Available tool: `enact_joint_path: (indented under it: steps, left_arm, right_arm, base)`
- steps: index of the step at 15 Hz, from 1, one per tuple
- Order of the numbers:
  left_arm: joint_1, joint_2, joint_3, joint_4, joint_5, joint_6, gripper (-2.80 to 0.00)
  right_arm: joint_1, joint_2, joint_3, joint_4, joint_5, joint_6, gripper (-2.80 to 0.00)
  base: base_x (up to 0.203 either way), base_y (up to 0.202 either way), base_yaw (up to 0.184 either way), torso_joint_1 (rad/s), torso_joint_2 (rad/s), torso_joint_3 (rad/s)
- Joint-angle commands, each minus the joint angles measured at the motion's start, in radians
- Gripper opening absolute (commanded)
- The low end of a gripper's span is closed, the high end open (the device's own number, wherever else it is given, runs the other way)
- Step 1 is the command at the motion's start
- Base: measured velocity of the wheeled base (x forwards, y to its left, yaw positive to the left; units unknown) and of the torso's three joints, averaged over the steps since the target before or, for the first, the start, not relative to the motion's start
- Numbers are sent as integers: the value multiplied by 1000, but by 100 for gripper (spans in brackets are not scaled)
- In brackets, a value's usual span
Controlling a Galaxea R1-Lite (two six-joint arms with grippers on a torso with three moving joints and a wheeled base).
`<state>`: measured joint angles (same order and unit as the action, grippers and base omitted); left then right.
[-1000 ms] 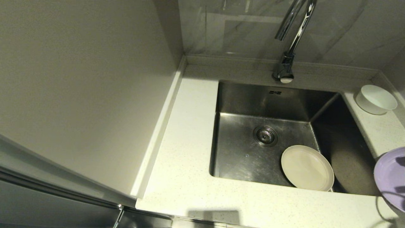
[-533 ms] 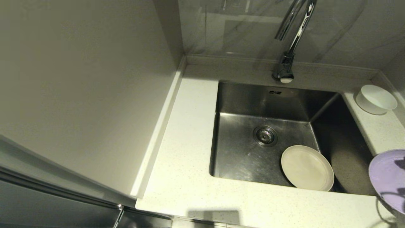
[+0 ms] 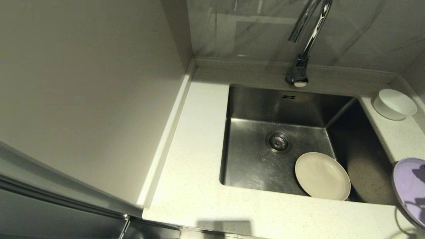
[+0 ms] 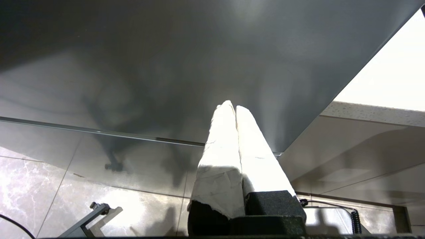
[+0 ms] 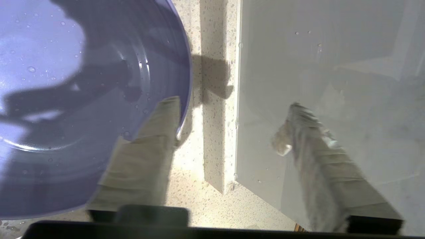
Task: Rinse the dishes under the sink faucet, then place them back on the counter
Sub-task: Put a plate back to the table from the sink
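Observation:
The lilac plate (image 3: 410,189) lies wet on the counter (image 3: 192,159) at the far right, beside the sink (image 3: 252,166). In the right wrist view my right gripper (image 5: 232,104) is open. One finger (image 5: 156,132) lies over the lilac plate's (image 5: 66,99) rim, the other finger (image 5: 308,132) stands far off it against a grey panel. The cream plate (image 3: 322,176) leans in the sink's front right corner. The white bowl (image 3: 394,104) sits on the counter at the back right. The faucet (image 3: 305,43) stands behind the sink. My left gripper (image 4: 232,105) is shut and empty, parked low by a dark cabinet front.
A grey wall panel (image 5: 315,66) rises right behind the counter's raised edge (image 5: 212,99) next to the lilac plate. A tall pale panel (image 3: 83,83) bounds the counter on the left. The drain strainer (image 3: 278,142) sits in the sink floor.
The lilac plate has swung a little left, then back right. The cream plate and the bowl have not moved.

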<state>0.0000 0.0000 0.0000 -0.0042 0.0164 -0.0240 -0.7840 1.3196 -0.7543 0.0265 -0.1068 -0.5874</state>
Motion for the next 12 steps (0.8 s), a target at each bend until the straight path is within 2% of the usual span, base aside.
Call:
enact_joint_path:
  steps: [1,4,9,12]
  left_arm:
    - [0,-2,0,0,1,-1,-280]
    - [0,-2,0,0,1,-1,-280]
    - [0,-2,0,0,1,-1,-280]
    - [0,-2,0,0,1,-1,-280]
  right_arm:
    - [0,-2,2,3,1,-3,0]
    - [13,4,34,0,17,-11,0]
    - [108,109,31,-17,34,-43,0]
    - [143,212,-4,-96,35,-40,0]
  base:
    - [0,0,0,0,0,0]
    - [0,0,0,0,0,0]
    - [0,0,0,0,0,0]
    - [0,0,0,0,0,0]
